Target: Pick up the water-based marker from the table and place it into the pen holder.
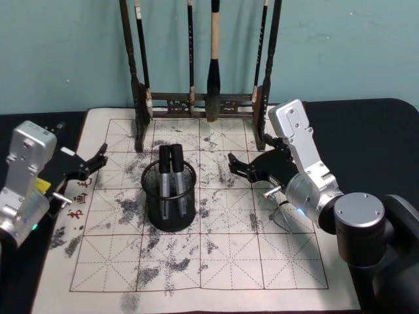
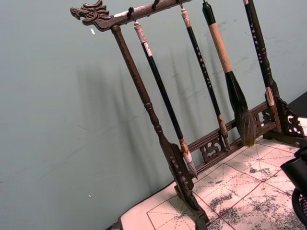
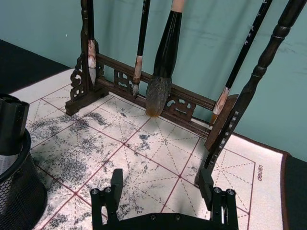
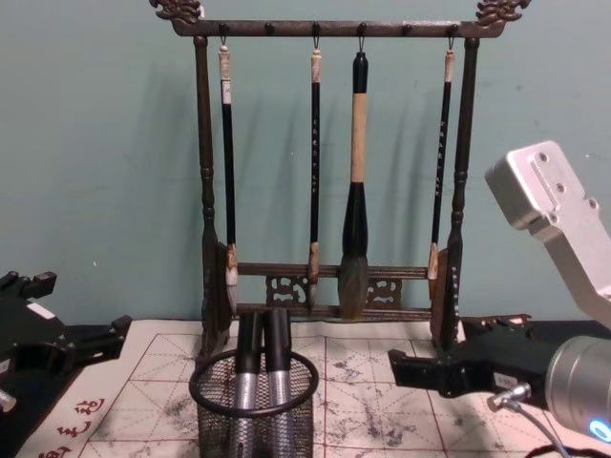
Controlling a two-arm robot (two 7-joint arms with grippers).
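Markers [image 1: 171, 171] stand in the holder [image 1: 169, 204], so both grippers, left [image 1: 97, 159] at nine o'clock, right [image 1: 239, 165] at three, hang spread and empty.

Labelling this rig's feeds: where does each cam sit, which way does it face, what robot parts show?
Head: high, looking down at the pen holder; left gripper, right gripper, both open.
Chest: low, looking across the holder at the brush rack; both arms at the edges.
Left wrist: aims at the rack and wall.
Right wrist: aims at the rack's base, own open fingers in front.
Shared: rack in all four; markers in head and chest.
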